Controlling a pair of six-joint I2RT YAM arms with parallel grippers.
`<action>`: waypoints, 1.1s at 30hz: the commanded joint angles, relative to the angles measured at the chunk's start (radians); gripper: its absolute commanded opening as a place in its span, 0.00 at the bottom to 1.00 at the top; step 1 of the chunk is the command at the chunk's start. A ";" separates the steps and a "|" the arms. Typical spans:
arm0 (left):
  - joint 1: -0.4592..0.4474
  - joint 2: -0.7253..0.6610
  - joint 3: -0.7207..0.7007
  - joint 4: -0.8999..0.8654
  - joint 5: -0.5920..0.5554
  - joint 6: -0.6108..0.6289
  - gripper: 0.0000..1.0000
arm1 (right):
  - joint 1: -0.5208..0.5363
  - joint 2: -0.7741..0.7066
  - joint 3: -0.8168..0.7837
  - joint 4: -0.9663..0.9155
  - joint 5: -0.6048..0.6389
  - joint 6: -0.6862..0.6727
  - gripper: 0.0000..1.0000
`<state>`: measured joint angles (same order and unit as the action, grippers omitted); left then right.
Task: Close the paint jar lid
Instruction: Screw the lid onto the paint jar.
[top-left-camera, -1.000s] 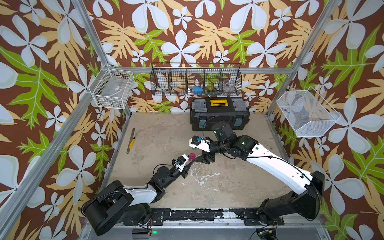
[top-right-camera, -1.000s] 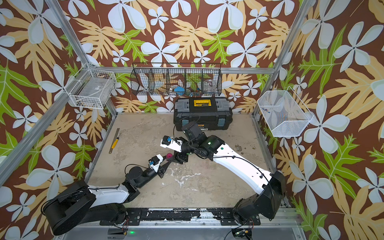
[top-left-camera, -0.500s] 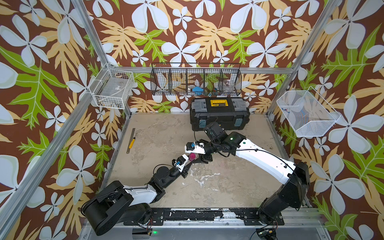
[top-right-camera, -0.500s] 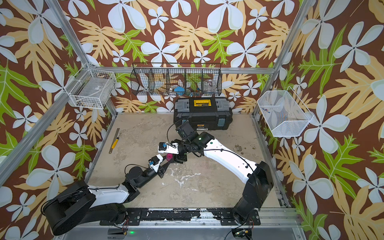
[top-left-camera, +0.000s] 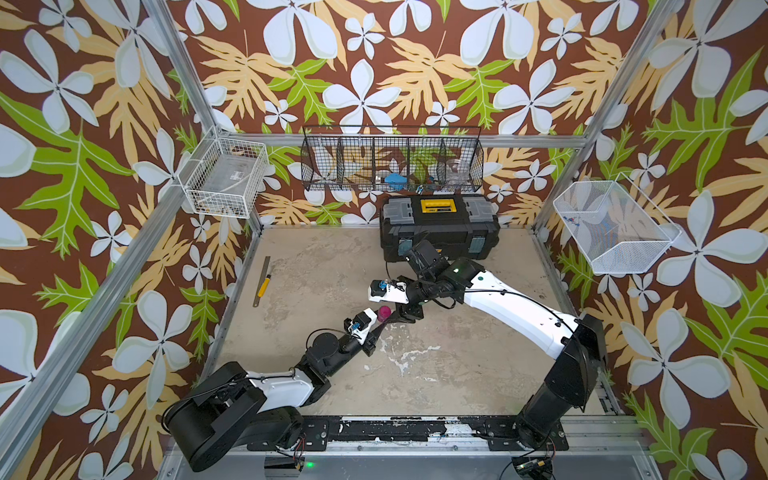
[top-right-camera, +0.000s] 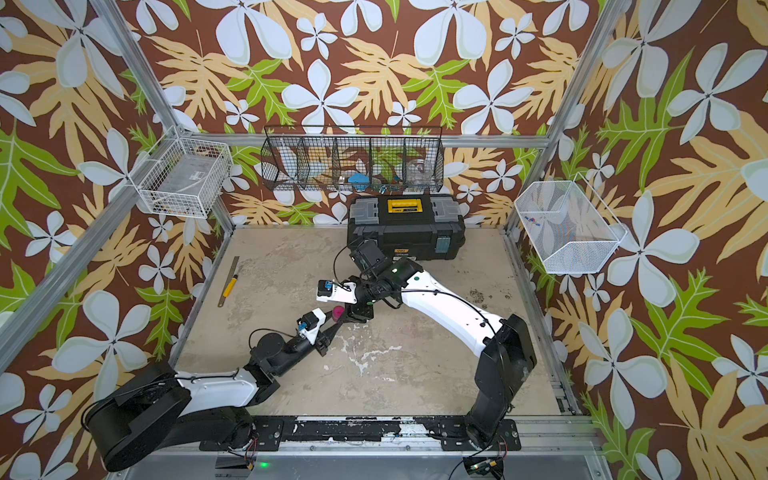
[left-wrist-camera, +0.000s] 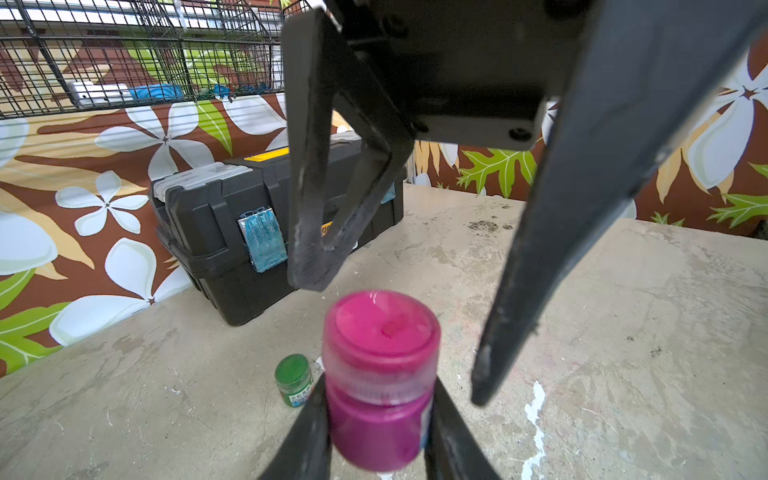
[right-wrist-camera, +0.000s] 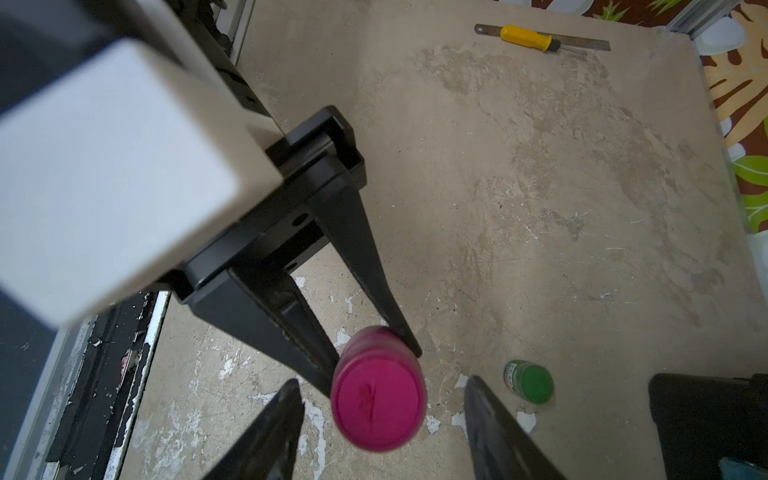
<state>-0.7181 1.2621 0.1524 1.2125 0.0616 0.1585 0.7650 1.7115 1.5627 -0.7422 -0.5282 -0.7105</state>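
Observation:
A small pink paint jar (left-wrist-camera: 378, 432) with its pink lid (left-wrist-camera: 380, 332) sitting on top is held well above the table. My left gripper (left-wrist-camera: 378, 399) is shut on the jar's body, one finger on each side. The jar shows as a pink dot in both top views (top-left-camera: 385, 311) (top-right-camera: 338, 311). My right gripper (right-wrist-camera: 382, 384) hangs over the lid (right-wrist-camera: 379, 401), open. Its fingers (right-wrist-camera: 286, 411) stand on either side of the lid with a gap on each side, touching nothing.
A small green jar (right-wrist-camera: 530, 381) stands on the table close behind the pink one. A black toolbox (top-left-camera: 438, 226) sits at the back. A steel ruler and a yellow-handled tool (top-left-camera: 262, 282) lie at the left edge. Wire baskets (top-left-camera: 392, 164) hang on the walls.
My right arm has swung left and brought its gripper over the pink jar, its jaws narrowing a little. The left arm and the jar have not moved.

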 joint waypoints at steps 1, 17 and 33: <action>-0.001 -0.003 0.003 0.031 0.003 0.001 0.03 | 0.000 0.013 0.011 -0.022 0.017 0.008 0.62; -0.001 0.000 0.004 0.032 0.003 0.001 0.04 | 0.003 0.013 0.021 -0.010 0.045 0.071 0.26; -0.001 0.002 0.006 0.031 0.006 -0.001 0.04 | 0.073 0.007 0.014 0.024 0.270 0.346 0.23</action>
<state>-0.7181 1.2633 0.1524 1.1942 0.0528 0.1547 0.8322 1.7184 1.5719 -0.7479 -0.3401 -0.4671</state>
